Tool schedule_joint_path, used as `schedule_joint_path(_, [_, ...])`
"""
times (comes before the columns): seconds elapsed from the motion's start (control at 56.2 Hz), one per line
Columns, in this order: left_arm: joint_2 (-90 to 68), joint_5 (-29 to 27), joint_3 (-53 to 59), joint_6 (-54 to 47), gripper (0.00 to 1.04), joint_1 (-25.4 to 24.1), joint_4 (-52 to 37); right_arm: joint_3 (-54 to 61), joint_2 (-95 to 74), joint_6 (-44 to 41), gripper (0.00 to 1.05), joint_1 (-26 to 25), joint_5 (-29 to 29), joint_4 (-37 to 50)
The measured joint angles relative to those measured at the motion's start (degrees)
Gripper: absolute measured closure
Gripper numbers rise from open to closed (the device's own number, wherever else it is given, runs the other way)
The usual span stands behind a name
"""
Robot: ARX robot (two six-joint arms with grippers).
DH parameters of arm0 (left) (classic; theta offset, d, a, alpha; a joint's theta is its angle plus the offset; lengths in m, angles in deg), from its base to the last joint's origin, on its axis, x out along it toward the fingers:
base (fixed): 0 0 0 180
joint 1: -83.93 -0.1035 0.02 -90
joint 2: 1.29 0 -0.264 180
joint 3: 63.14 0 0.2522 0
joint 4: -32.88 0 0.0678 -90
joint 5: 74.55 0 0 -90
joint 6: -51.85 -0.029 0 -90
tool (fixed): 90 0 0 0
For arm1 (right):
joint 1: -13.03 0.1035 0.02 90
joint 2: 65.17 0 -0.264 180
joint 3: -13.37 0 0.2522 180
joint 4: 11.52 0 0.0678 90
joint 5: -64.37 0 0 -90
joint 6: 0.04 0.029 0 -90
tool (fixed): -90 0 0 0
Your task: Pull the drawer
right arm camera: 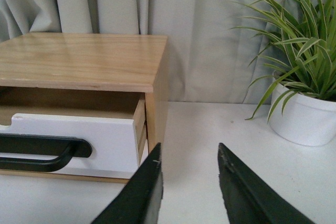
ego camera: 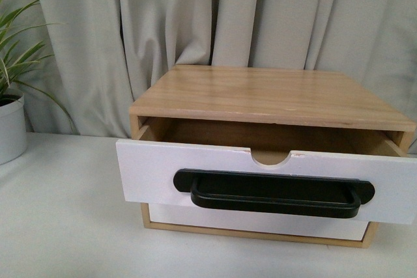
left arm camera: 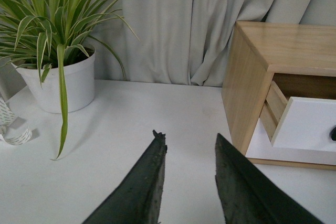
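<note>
While both arms hang back with jaws parted and empty, the left gripper point(left arm camera: 189, 142) and right gripper point(right arm camera: 189, 153) over the table point(ego camera: 65, 226), the drawer point(ego camera: 150, 167) juts part-open from its wooden cabinet point(ego camera: 273, 92); stiff and probably light, it is best grasped by the black bar handle point(ego camera: 273, 196).

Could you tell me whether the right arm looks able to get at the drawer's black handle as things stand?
Probably yes. The right tool is open and empty, off to the side of the cabinet, and nothing shows on the table between it and the handle of the pulled-out drawer.
</note>
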Motion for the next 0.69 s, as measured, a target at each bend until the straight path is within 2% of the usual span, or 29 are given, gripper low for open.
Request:
schedule_joint_path(0.071, [1.9,-0.1,0.8,0.0,0.92,0.0,1.1,1.0,1.5,0.1,0.92,0.1,0.3,-0.7])
schedule_joint_path(0.124, [2.9,-0.1,1.2,0.1,1.01,0.0,1.7,1.5,2.4,0.1,1.02,0.1,0.4,-1.1])
schedule_joint_path(0.142, [3.3,0.0,1.3,0.4,1.01,0.0,1.9,1.6,2.6,0.1,1.04,0.1,0.3,-1.1])
schedule_joint_path(0.498, [9.2,0.0,4.0,0.7,1.01,0.1,4.6,4.4,8.5,0.3,1.04,0.1,0.4,-3.5])
schedule_joint_path(0.605, [10.7,-0.1,4.0,0.7,1.01,0.1,5.9,5.1,15.8,0.3,1.04,0.1,0.3,-12.2])
schedule_joint_path(0.694, [14.0,-0.1,4.0,0.7,1.01,0.1,9.6,5.1,17.9,0.3,1.04,0.1,0.4,-12.5])
